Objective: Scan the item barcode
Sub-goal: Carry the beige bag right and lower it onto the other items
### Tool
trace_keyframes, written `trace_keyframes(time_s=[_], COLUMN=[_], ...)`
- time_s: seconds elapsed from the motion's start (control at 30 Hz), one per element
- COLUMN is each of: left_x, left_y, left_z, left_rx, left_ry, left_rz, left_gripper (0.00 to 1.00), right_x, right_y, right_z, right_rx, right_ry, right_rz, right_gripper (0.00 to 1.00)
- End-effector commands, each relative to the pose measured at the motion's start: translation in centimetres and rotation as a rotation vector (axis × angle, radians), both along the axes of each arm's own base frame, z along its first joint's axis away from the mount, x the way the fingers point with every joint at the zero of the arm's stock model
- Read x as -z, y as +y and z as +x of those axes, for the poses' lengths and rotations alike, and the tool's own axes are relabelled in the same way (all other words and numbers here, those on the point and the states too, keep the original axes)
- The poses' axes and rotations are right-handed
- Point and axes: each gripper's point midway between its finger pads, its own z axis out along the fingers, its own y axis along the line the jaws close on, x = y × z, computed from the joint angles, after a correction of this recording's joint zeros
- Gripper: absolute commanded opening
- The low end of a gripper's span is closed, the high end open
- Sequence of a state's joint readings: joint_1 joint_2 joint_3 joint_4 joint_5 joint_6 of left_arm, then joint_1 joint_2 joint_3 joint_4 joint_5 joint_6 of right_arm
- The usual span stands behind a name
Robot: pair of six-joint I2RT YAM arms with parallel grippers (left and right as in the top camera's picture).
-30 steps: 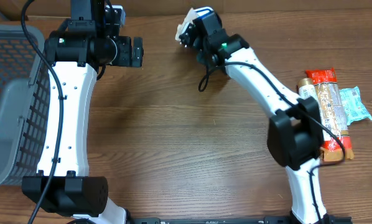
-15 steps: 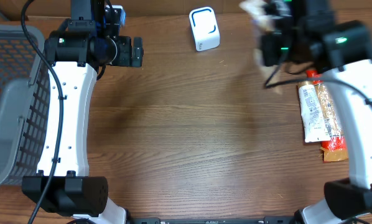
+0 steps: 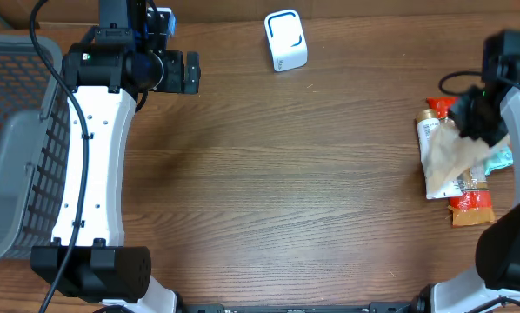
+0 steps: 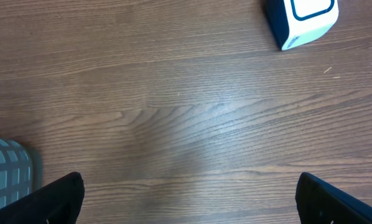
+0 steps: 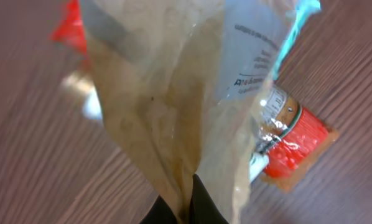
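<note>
Pinching brown packet [image 5: 167, 124] in right hand [image 5: 185, 208]

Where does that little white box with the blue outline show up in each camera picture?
Overhead: the white box sits at the top edge, just right of centre.
Left wrist: white box in the top right corner.
Right wrist: not in it; a tan packet fills the picture.
Shared landmark: the grey basket, left edge overhead, bottom left corner for the left wrist.
</note>
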State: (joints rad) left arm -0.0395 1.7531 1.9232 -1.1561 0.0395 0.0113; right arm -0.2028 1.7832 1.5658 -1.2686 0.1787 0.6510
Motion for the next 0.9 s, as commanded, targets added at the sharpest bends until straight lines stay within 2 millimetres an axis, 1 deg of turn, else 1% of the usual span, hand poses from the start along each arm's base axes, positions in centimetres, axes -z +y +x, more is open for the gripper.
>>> trace_keyframes(time_s=[0.0, 0.03, 0.1, 0.13, 0.23, 0.27, 0.3, 0.37, 0.4, 0.47, 0.5, 0.53, 0.63, 0.73, 0.8, 0.87], left_x=[-1.0, -1.0, -1.0, -1.0, -1.0, -1.0, -1.0, -1.0, -1.0, -1.0, -1.0, -1.0, -1.0, -1.0, -1.0, -1.0], left_y=[-0.2, -0.2, -0.2, -0.2, -0.2, -0.2, -0.2, -0.2, -0.2, -0.2, -0.2, -0.2, -0.2, -0.2, -0.2, -0.2], left_z=[-0.1, -0.1, -0.1, -0.1, -0.1, -0.1, -0.1, -0.1, -0.1, -0.1, -0.1, -0.1, -0.1, -0.1, -0.1, -0.1], left_rx=[0.019, 0.019, 0.019, 0.019, 0.019, 0.019, 0.019, 0.019, 0.019, 0.019, 0.019, 0.019, 0.019, 0.019, 0.019, 0.019], left_ry=[-0.028, -0.028, -0.028, -0.028, -0.028, -0.028, -0.028, -0.028, -0.028, -0.028, -0.028, -0.028, -0.028, -0.028, -0.028, -0.028], left_rz=[0.015, 0.015, 0.015, 0.015, 0.015, 0.015, 0.015, 0.015, 0.015, 0.014, 0.015, 0.014, 0.015, 0.015, 0.015, 0.015], left_gripper=[1.00, 1.00, 0.99, 1.00, 0.99, 0.99, 1.00, 1.00, 1.00, 1.00, 1.00, 0.99, 1.00, 1.00, 0.99, 0.99], right_x=[2.2, 2.6, 2.6, 2.4, 0.9, 0.2, -1.9, -4.5, -7.6, -10.9, -12.9, -14.5, -19.8, -24.4, -26.3, -27.6], right_y=[-1.2, -1.3, -1.4, -1.4, -1.4, -1.3, -0.9, -0.1, 1.5, 3.3, 4.6, 5.7, 9.3, 11.8, 12.8, 13.5], right_z=[-1.0, -1.1, -1.0, -0.9, -0.3, 0.0, 0.5, 1.0, 1.4, 1.4, 1.3, 1.0, -0.7, -3.2, -5.1, -6.6], right_rx=[0.129, 0.133, 0.133, 0.130, 0.099, 0.075, 0.014, -0.059, -0.164, -0.291, -0.376, -0.446, -0.656, -0.748, -0.782, -0.805], right_ry=[0.009, 0.009, 0.004, -0.002, -0.026, -0.035, -0.063, -0.103, -0.159, -0.225, -0.269, -0.305, -0.438, -0.575, -0.636, -0.684], right_rz=[-0.030, -0.030, -0.031, -0.032, -0.033, -0.029, -0.013, 0.014, 0.053, 0.079, 0.088, 0.089, 0.081, 0.058, 0.041, 0.030], right_gripper=[0.13, 0.22, 0.55, 0.66, 0.88, 0.93, 0.98, 1.00, 1.00, 1.00, 1.00, 1.00, 1.00, 1.00, 1.00, 1.00])
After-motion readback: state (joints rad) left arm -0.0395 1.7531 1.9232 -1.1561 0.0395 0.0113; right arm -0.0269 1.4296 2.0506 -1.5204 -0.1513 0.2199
